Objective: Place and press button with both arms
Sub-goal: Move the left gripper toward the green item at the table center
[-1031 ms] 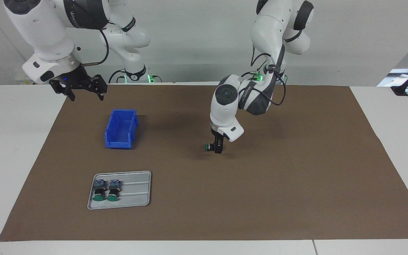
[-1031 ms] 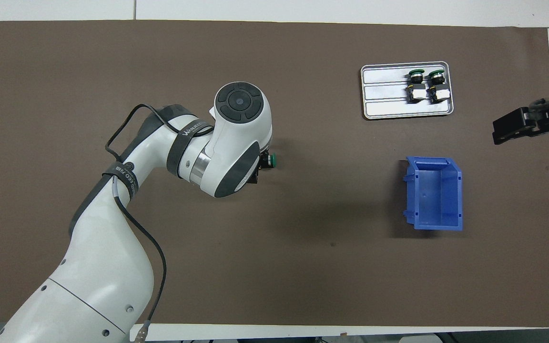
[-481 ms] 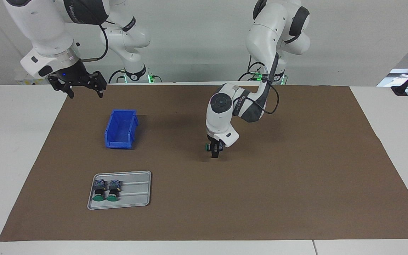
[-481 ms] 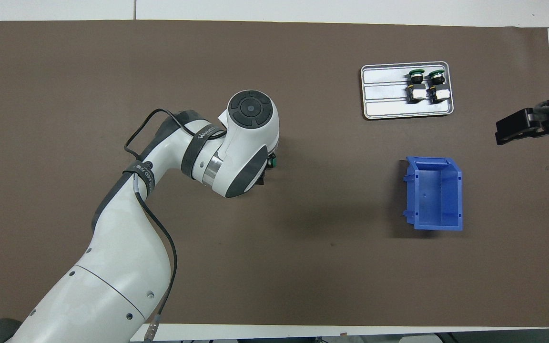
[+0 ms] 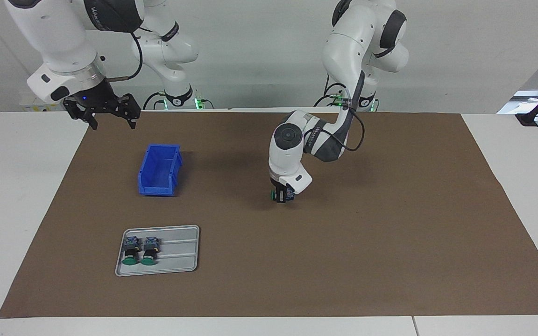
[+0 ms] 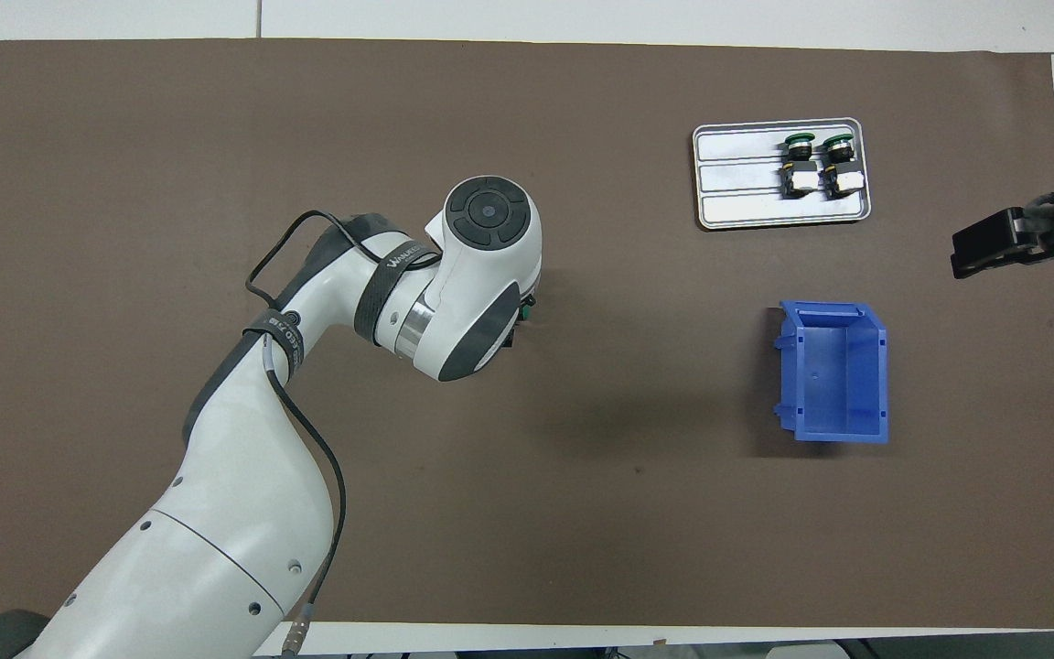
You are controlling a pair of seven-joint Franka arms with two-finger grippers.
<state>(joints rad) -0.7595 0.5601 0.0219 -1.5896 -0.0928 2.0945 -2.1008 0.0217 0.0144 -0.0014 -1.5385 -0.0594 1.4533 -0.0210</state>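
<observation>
Left gripper (image 5: 281,198): low over brown mat (image 5: 390,233), at green-capped black push-button (image 5: 274,194); grip cannot be told. Right gripper (image 5: 102,113): fingers spread, empty, waiting.

Two buttons (image 5: 140,251) in tray (image 5: 180,252) — bin (image 5: 159,169) nearer robots.

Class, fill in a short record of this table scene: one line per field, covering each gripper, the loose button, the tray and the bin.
left gripper: down at the brown mat mid-table, around the green-capped push-button switch; fingers not readable
right gripper: raised over the mat's edge at the right arm's end, open, waiting
grey metal tray: holds two more green-capped switches, side by side
blue plastic bin: nearer to the robots than the tray, nothing seen inside
</observation>
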